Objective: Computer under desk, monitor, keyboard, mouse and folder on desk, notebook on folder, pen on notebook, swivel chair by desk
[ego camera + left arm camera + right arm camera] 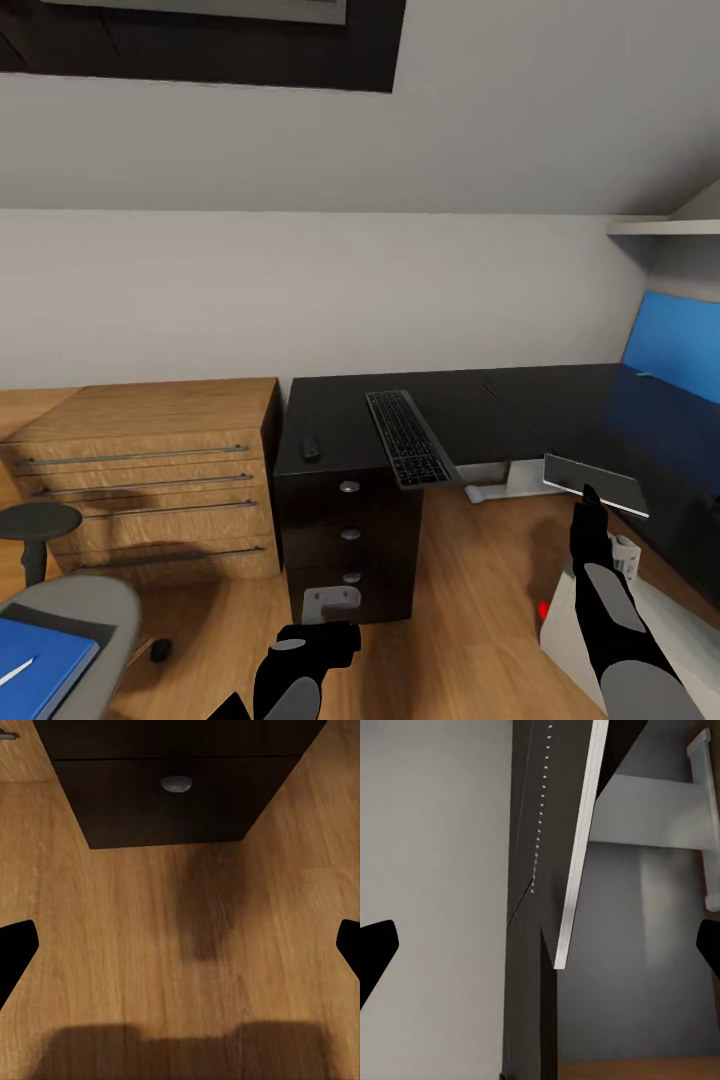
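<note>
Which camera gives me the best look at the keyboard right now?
The head view: the keyboard lies whole on the desk, its near end overhanging the front edge. The left wrist view looks at floor and a drawer knob; the right wrist view looks along the desk's edge.

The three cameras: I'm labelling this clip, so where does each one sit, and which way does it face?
Head view: on the head, looking down over both arms at the desk and keyboard.
Left wrist view: low on the left arm, facing floor and the drawer unit; open jaws' tips at the edges.
Right wrist view: facing the desk's edge; jaws open.
Shared: the drawer unit and the desk.
</note>
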Controlling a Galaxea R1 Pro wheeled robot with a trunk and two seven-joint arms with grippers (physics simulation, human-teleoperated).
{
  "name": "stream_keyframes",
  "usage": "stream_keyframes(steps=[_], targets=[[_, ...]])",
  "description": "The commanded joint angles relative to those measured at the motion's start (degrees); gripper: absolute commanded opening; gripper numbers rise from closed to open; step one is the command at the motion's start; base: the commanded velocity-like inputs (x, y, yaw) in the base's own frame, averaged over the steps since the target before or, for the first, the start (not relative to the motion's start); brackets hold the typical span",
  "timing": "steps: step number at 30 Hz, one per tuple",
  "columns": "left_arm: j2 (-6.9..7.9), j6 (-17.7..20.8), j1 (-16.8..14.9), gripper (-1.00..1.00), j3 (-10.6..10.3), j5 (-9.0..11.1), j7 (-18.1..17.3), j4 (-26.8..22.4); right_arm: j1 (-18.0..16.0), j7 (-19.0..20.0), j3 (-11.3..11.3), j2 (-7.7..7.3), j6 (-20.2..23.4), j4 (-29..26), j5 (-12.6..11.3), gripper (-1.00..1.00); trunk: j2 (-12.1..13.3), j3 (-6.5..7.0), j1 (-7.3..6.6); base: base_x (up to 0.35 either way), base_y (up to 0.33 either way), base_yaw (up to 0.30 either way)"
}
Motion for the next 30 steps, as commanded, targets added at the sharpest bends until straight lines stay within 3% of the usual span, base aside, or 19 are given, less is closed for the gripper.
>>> stream_keyframes(steps=[1, 20, 30], targets=[[0.04, 0.1, -0.1, 1.00, -0.1, 0.3, 0.4, -0.1, 0.0, 0.4, 0.0, -0.01, -0.1, 0.1, -0.6, 1.00, 0.0, -0.06, -0.01, 0.010, -0.002, 0.000], [0.10, 0.1, -0.1, 1.00, -0.1, 0.3, 0.4, -0.1, 0.0, 0.0, 0.0, -0.08, -0.1, 0.1, -0.6, 1.00, 0.0, -0.06, -0.01, 0.079, 0.000, 0.000], [0.04, 0.1, -0.1, 1.00, -0.1, 0.9, 0.4, -0.1, 0.0, -6.5, 0.0, -0.98, 0.0, 0.1, -1.4, 1.00, 0.0, -0.06, -0.01, 0.001, 0.000, 0.000]])
